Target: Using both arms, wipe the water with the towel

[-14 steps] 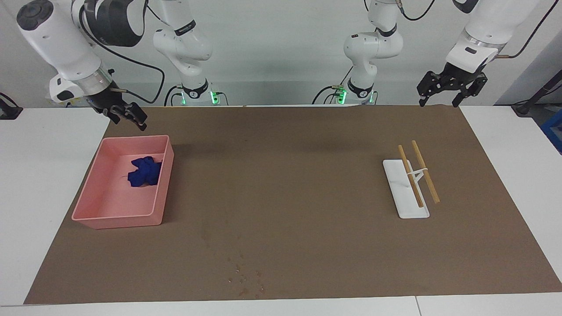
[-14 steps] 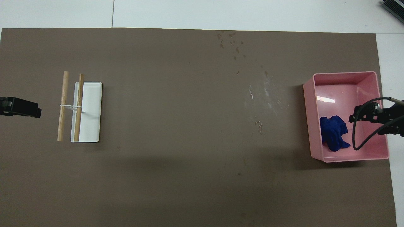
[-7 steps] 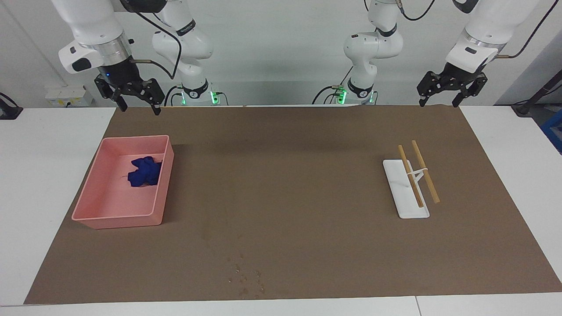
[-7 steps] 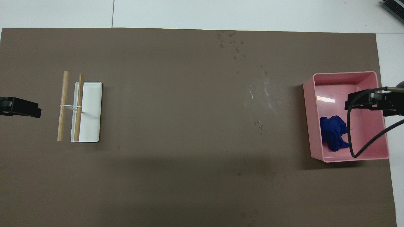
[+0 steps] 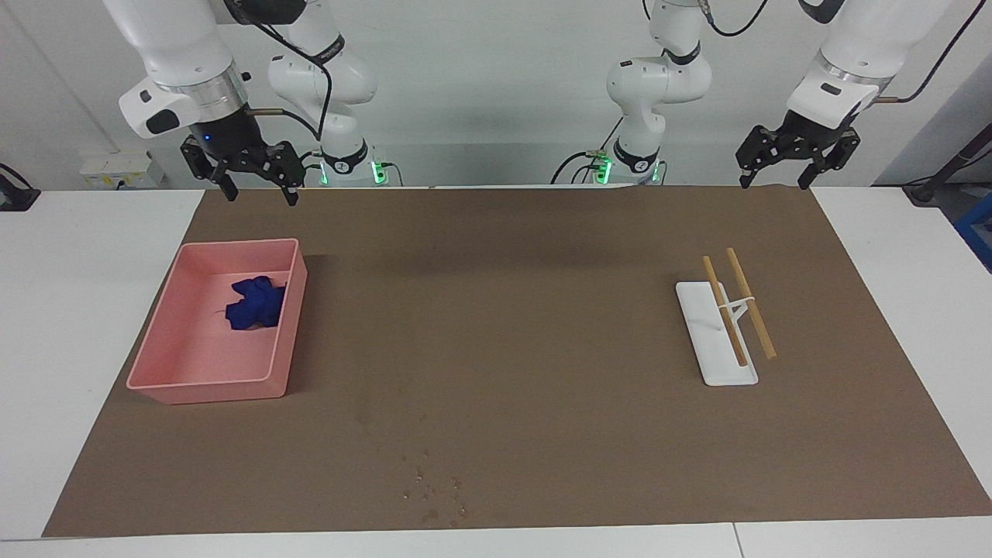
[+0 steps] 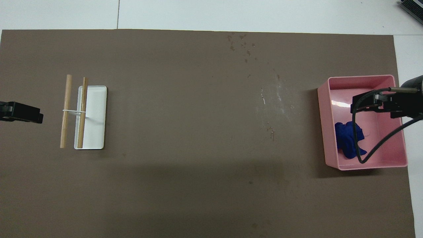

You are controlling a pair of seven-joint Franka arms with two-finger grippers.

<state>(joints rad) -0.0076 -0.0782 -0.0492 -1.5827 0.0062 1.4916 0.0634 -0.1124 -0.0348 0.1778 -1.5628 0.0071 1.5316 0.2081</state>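
Water (image 5: pixel 434 488) droplets speckle the brown paper (image 5: pixel 504 349) near its edge farthest from the robots. Both jaws hang released: right gripper (image 5: pixel 260 182) over the pink bin (image 5: pixel 155 341) holding the blue towel (image 5: pixel 256 304), left gripper (image 5: pixel 777 172) above the paper's corner, near the white rack (image 5: pixel 717 333).

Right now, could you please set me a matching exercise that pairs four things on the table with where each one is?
Things:
1. blue towel
2. water
3. wooden sticks
4. right gripper

Places:
A. on the white stand
B. up over the pink bin's end nearest the robots
C. inside the pink bin
D. on the brown paper, farthest from the robots

Pairs: 1-C, 2-D, 3-A, 4-B
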